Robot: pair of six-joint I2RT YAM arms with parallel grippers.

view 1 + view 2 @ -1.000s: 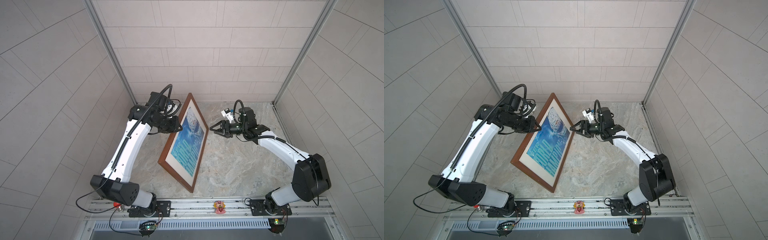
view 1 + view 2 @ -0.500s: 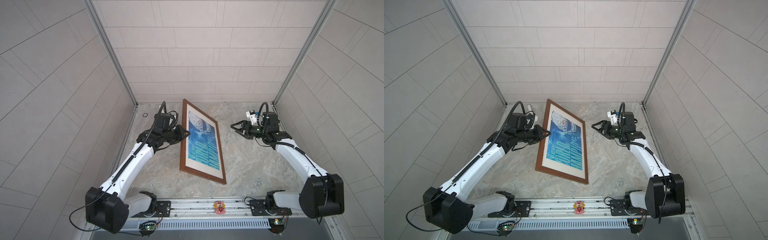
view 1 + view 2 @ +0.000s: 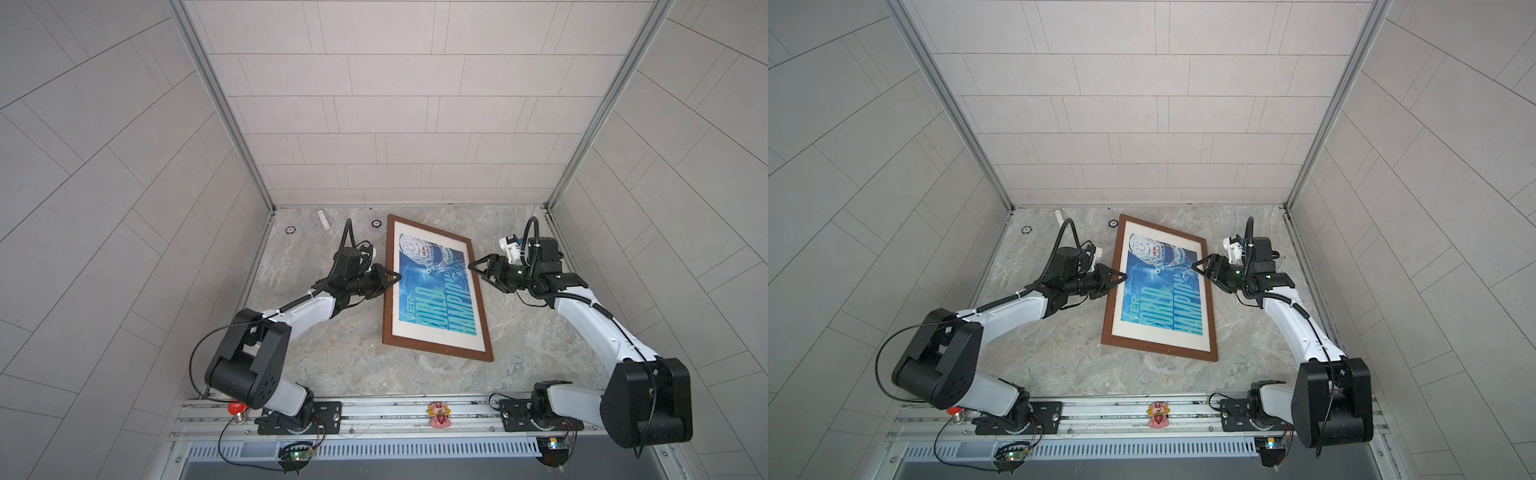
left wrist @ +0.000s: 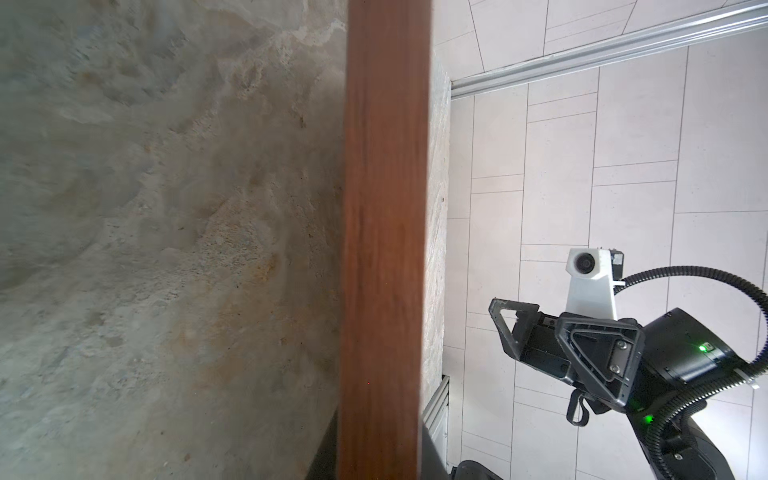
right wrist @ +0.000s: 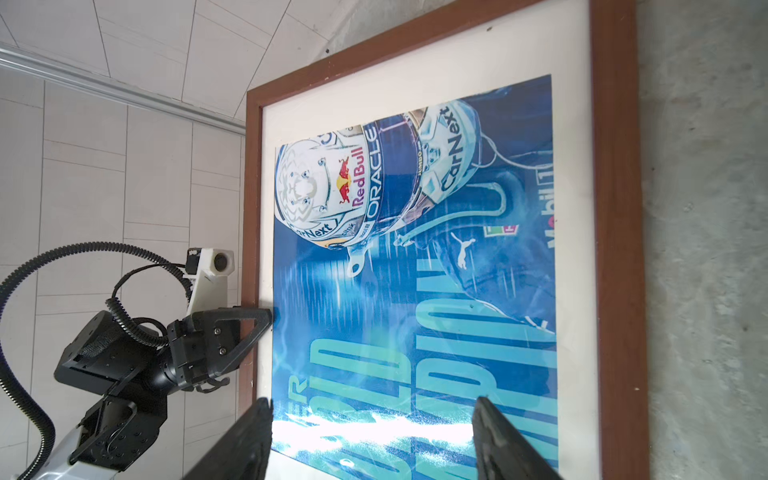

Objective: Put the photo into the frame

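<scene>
Has tipped the large, thin dark-brown wooden frame [image 3: 436, 352] down from standing steeply on edge a second ago to a lower tilt, face up, left side still raised, mid grey marbled tabletop [image 3: 332, 353]. The held left rail does not touch down yet. Grips that left rail with the left gripper [image 3: 392, 278], clamped on the wood. Has drawn the right gripper [image 3: 482, 274] back to just beside the right rail, jaws spread wider than before, empty. Shows the rectangular blue photo [image 5: 415, 291], with white helmet, teal lettering and cream border, already seated behind the pane, square to the rails. Judged: insertion done; only lowering and letting go of the left rail remains.
</scene>
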